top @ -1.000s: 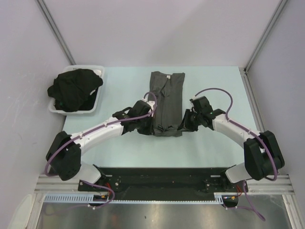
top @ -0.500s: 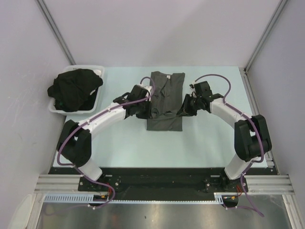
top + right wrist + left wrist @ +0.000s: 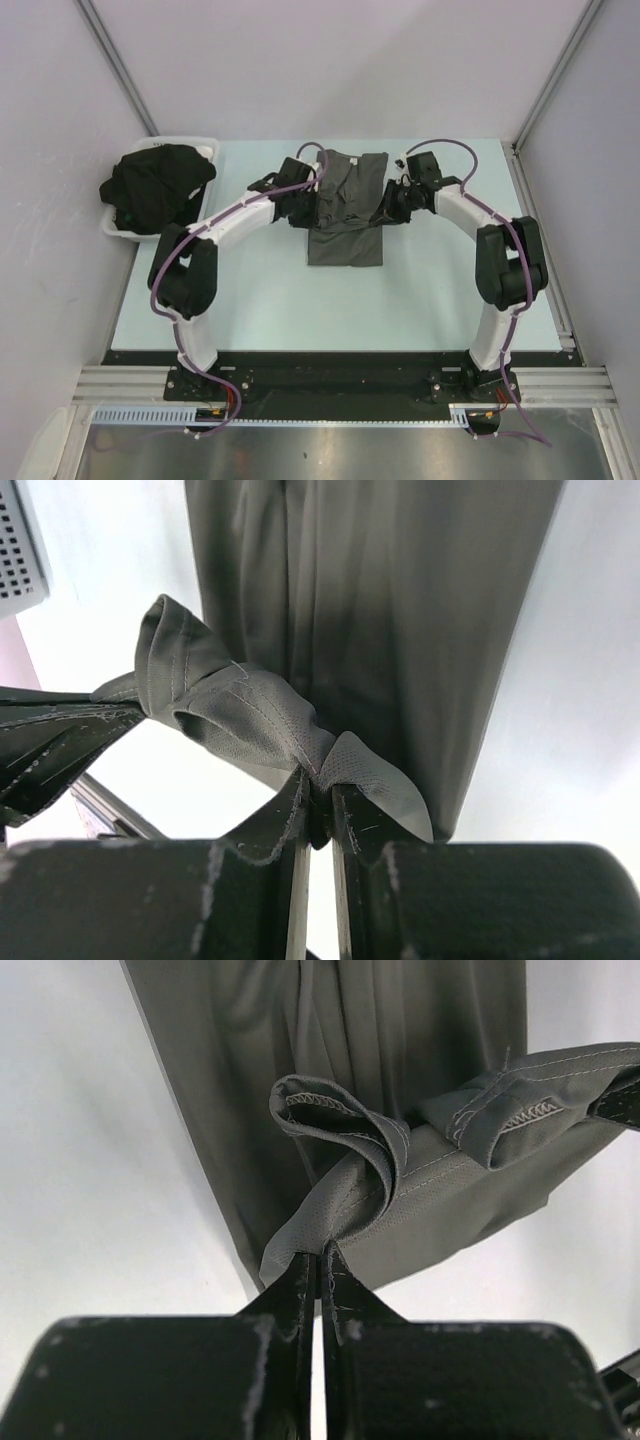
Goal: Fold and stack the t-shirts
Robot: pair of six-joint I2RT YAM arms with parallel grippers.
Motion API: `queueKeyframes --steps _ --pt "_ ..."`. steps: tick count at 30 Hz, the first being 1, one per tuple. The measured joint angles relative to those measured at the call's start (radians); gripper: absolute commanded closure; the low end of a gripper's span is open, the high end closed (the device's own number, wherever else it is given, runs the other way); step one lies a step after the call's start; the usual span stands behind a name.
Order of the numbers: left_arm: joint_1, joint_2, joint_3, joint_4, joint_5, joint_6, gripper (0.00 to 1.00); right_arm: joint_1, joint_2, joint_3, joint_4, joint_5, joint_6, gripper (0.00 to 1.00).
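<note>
A charcoal grey t-shirt (image 3: 345, 215) lies as a long strip in the middle of the table, its near end lifted and carried over the rest. My left gripper (image 3: 316, 203) (image 3: 320, 1252) is shut on the hem corner at the strip's left edge. At the right edge my right gripper (image 3: 382, 212) (image 3: 318, 792) is shut on the other bunched hem corner. The grey t-shirt (image 3: 400, 1110) (image 3: 380, 610) hangs in folds under both sets of jaws. Black t-shirts (image 3: 155, 187) are heaped in the white tray (image 3: 206, 215) at the far left.
The light blue tabletop (image 3: 440, 290) stretches in front of the shirt and to the right. White walls and metal frame posts (image 3: 555, 75) close the back and the sides. Both arm bases stand at the near edge.
Both grippers have moved away from me, carrying the shirt's near hem over its middle. The arms have stretched out and the visible strip has grown shorter.
</note>
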Motion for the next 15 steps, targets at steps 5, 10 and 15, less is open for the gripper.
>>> queueKeyframes --steps 5,10,15 --pt "0.016 0.068 0.053 -0.006 0.008 0.005 1.0 -0.018 0.077 0.085 -0.025 -0.015 -0.025 0.87" --pt "0.038 0.11 0.111 -0.012 0.01 0.006 1.0 -0.025 0.167 0.233 -0.081 -0.021 -0.061 0.88" --pt "0.072 0.154 0.179 -0.013 0.015 0.008 1.0 -0.026 0.245 0.349 -0.111 -0.027 -0.084 0.88"
